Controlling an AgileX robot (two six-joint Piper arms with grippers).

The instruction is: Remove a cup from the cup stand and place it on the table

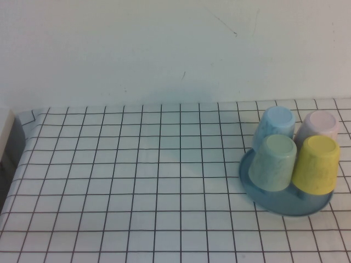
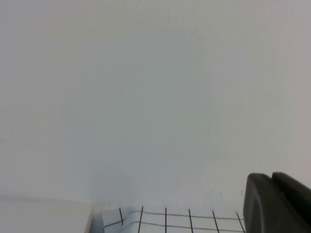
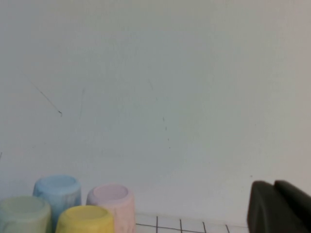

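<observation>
The pale mint-green cup (image 1: 273, 161) sits upside down on the blue cup stand (image 1: 285, 207) at the right of the grid-cloth table (image 1: 137, 181). It is the front-left of several cups; the stand's pegs are hidden under them. The cup also shows in the right wrist view (image 3: 22, 213). Neither arm shows in the high view. My left gripper (image 2: 271, 175) shows only as dark fingertips pressed together, facing the back wall. My right gripper (image 3: 273, 183) looks the same, shut and empty, well back from the cups.
A light blue cup (image 1: 274, 127), a pink cup (image 1: 318, 126) and a yellow cup (image 1: 316, 164) share the stand. The white wall runs along the table's far edge. A white box with a shaded side stands at the table's left edge.
</observation>
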